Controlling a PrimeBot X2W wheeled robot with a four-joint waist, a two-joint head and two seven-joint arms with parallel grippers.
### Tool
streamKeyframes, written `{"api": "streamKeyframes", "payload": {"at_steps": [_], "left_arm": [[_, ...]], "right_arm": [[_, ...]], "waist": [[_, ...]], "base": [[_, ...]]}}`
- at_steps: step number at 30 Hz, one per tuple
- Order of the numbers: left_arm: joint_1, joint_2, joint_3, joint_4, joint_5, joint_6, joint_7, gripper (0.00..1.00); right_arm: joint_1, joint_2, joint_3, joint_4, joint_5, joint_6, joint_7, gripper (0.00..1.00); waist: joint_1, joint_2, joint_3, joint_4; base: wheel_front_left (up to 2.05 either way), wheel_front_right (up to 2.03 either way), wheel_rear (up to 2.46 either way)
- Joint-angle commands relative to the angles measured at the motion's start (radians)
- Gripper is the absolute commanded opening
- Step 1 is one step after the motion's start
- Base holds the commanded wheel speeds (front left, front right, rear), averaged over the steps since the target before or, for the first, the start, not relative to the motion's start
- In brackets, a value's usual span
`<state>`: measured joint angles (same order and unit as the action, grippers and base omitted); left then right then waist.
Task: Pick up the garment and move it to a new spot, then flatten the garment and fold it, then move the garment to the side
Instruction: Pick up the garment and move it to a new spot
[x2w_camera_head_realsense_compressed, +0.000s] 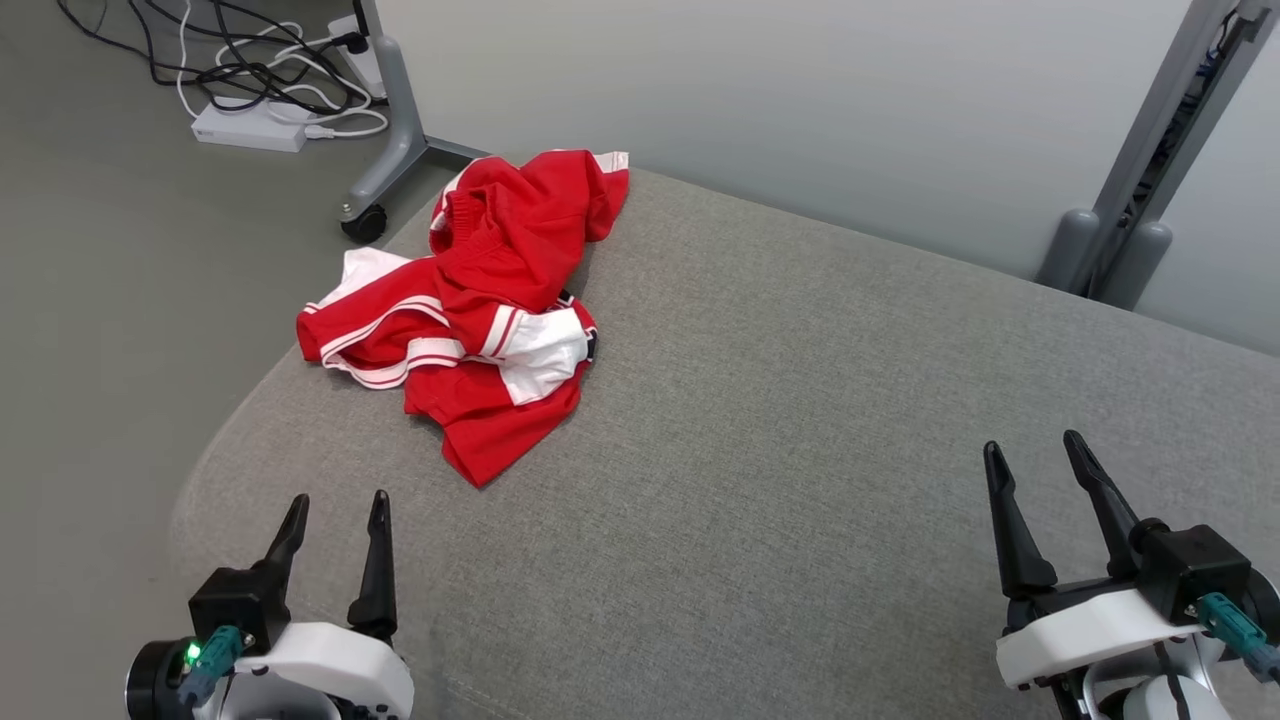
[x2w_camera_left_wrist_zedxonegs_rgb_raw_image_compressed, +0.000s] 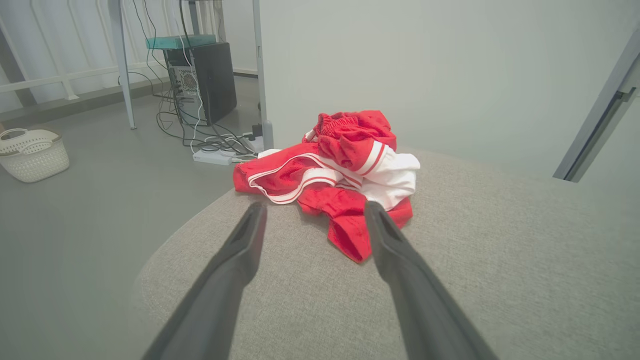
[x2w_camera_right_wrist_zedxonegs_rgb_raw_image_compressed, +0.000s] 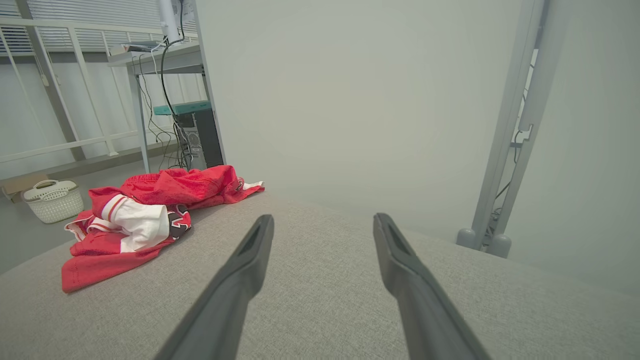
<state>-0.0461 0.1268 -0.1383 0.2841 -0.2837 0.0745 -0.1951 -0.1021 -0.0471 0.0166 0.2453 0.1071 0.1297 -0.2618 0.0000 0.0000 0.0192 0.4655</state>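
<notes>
Upper left of the head frame: garment (x2w_camera_head_realsense_compressed: 470, 310) lies bunched at the worktop (x2w_camera_head_realsense_compressed: 800, 450) edge, untouched, so I have left gripper (x2w_camera_head_realsense_compressed: 340, 497) and right gripper (x2w_camera_head_realsense_compressed: 1030, 440) low in frame, jaws wide, ready for the pickup.

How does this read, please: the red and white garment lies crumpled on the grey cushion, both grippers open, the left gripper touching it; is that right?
Not quite: the left gripper is clear of the garment; the head view shows bare cushion between them. The rest is right, right gripper included.
</notes>
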Motion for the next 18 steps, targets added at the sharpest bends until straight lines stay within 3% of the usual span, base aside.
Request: {"api": "streamKeyframes", "payload": {"at_steps": [1,11,18], "left_arm": [[-0.031,0.011,0.002,-0.010,-0.005,-0.006,0.007,1.00],[-0.188,0.046,-0.001,0.003,-0.024,-0.044,0.072,1.00],[-0.409,0.097,0.026,0.132,-0.062,-0.084,0.166,1.00]], "right_arm": [[-0.003,-0.006,-0.004,0.001,0.006,0.002,-0.006,1.00],[-0.037,-0.006,-0.009,-0.009,-0.021,0.002,-0.006,1.00],[-0.093,-0.006,-0.005,-0.023,-0.054,0.002,-0.006,1.00]], "waist": [[0.0000,0.0000,0.004,-0.015],[0.0000,0.0000,0.054,-0.096],[0.0000,0.0000,0.159,-0.197]], "base": [[0.00,0.00,0.00],[0.00,0.00,0.00],[0.00,0.00,0.00]]}}
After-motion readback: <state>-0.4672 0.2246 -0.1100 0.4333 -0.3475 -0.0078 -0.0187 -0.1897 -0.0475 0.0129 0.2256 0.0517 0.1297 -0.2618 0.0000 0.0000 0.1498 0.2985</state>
